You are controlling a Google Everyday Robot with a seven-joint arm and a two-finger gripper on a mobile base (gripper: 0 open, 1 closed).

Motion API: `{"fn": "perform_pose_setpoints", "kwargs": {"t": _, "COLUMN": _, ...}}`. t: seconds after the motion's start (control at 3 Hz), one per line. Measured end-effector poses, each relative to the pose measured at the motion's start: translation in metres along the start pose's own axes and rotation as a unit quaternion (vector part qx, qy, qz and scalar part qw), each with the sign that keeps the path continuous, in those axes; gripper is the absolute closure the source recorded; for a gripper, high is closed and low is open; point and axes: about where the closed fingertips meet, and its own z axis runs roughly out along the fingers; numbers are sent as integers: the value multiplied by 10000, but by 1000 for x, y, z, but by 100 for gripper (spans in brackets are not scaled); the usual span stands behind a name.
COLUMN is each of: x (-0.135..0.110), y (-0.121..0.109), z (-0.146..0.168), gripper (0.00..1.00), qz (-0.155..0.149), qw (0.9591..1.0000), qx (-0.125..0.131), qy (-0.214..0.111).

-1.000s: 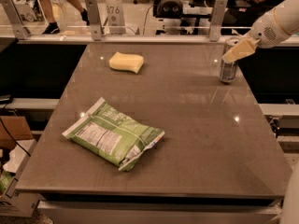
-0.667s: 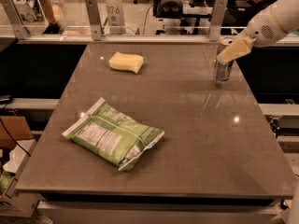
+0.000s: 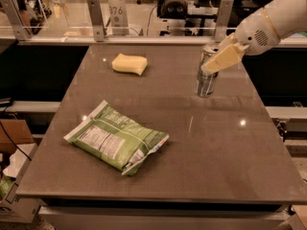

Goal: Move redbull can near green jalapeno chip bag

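The redbull can [image 3: 206, 83], slim and silvery with darker bands, is at the back right of the table, slightly tilted. My gripper [image 3: 212, 65] comes in from the upper right on a white arm. Its tan fingers [image 3: 223, 57] are shut on the can's upper part and cover part of its top. The can's base is at or just above the table surface. The green jalapeno chip bag [image 3: 116, 137], flat and crinkled with a white nutrition panel, lies at the front left, well away from the can.
A pale yellow sponge-like block [image 3: 129, 63] lies at the back left. The grey-brown table [image 3: 220, 157] has a rail with metal posts [image 3: 97, 18] along its far edge. Boxes [image 3: 12, 176] stand on the floor to the left.
My gripper and the can have moved left and slightly forward across the table, towards the middle. The bag and the yellow block have not moved.
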Motion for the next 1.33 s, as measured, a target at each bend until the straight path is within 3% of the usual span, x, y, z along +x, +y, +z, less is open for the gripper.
{"fn": "perform_pose_setpoints", "kwargs": {"t": 0.67, "x": -24, "y": 77, "z": 36, "gripper": 100, "qz": -717, "qw": 9956, "qx": -595, "qy": -81}}
{"fn": "perform_pose_setpoints", "kwargs": {"t": 1.33, "x": -32, "y": 111, "z": 69, "gripper": 100, "qz": -1196, "qw": 9890, "qx": -870, "qy": -75}}
